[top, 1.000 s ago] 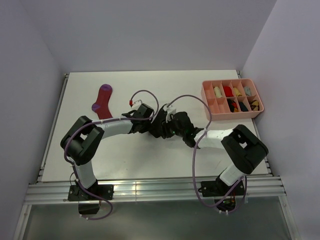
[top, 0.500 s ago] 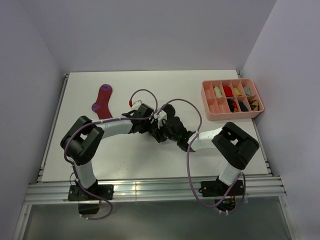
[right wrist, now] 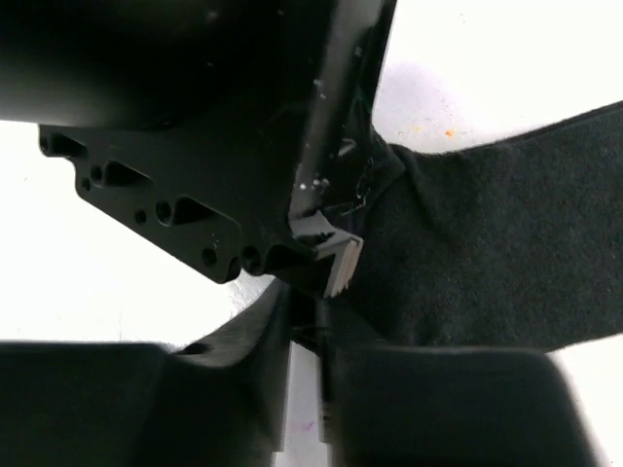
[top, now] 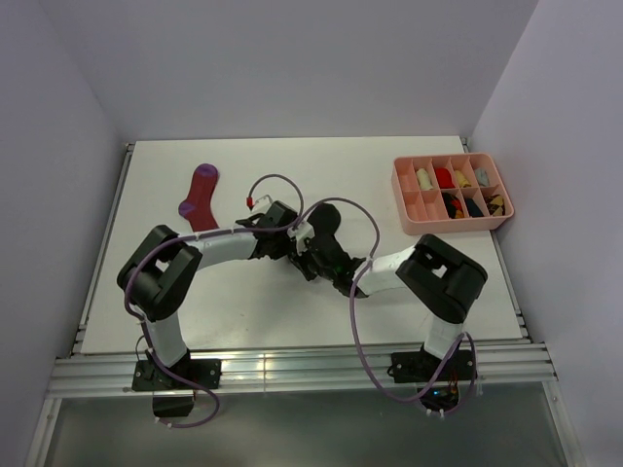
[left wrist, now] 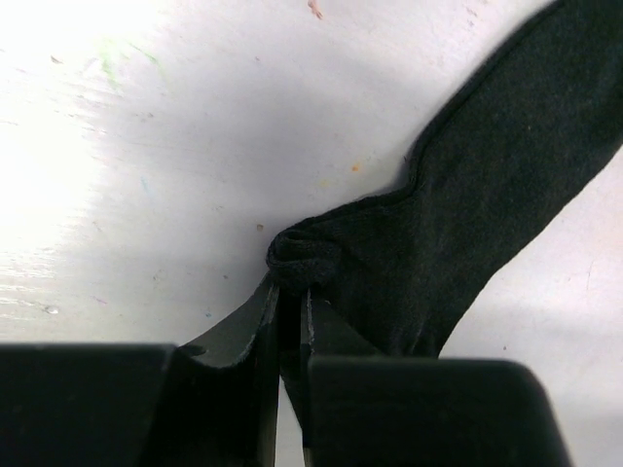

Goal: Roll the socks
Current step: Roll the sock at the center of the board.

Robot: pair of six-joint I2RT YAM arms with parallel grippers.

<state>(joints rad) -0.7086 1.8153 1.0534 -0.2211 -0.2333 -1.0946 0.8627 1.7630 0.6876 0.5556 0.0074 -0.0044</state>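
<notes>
I have the white counter [top: 321,170] in the overhead view, with both arms bent inward so their wrists meet near its middle: the left arm [top: 219,249] reaches in from the left and the right arm [top: 428,277] from the right. At the far right sits the pink compartment tray [top: 458,222], with small coloured bundles in its cells. The magenta sock [top: 201,197] lies flat at the far left, its lower end right at the left arm. The black sock [left wrist: 477,185] lies on the counter under the two wrists. The left fingers [left wrist: 238,336] are closed to a slit, pinching a bunched fold at its edge. The right fingers [right wrist: 253,331] are drawn nearly together on dark fabric of the same sock, just beside the left arm's housing.
</notes>
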